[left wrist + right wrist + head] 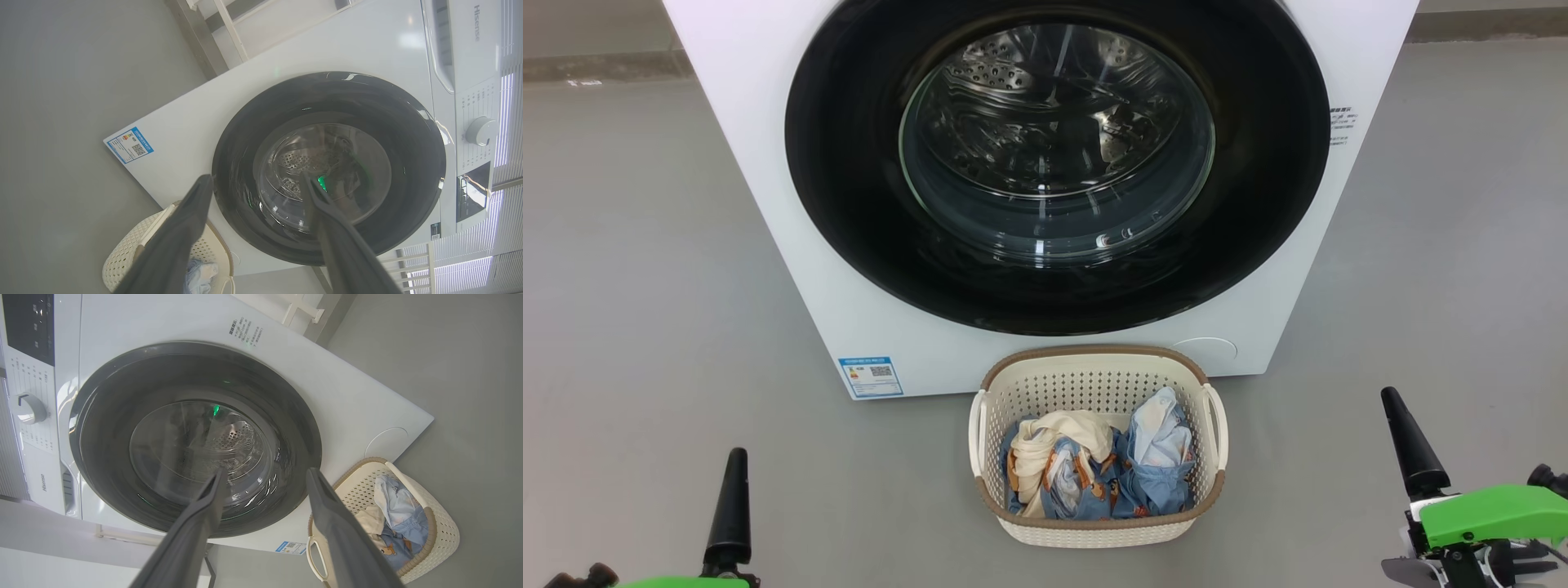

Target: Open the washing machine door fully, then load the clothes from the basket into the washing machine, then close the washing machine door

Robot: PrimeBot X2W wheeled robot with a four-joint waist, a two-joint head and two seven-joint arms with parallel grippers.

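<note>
Across the upper middle of the head view stands the washing machine [760, 204], white and boxy on the grey floor [629, 310]. The washing machine door [849, 204] is shut flush against its front, and the steel drum is visible through the glass. Just before the machine, at lower centre, sits the basket [1094, 384]. The clothes [1094, 478] are bundled inside it: blue bear-print fabric, a cream piece at the left and pale blue cloth at the right. At the lower left corner is the left gripper [256, 177], at the lower right the right gripper [265, 471]. Each has its fingers spread wide apart and is well clear of the basket. A small blue label [871, 376] marks the machine's lower left front.
</note>
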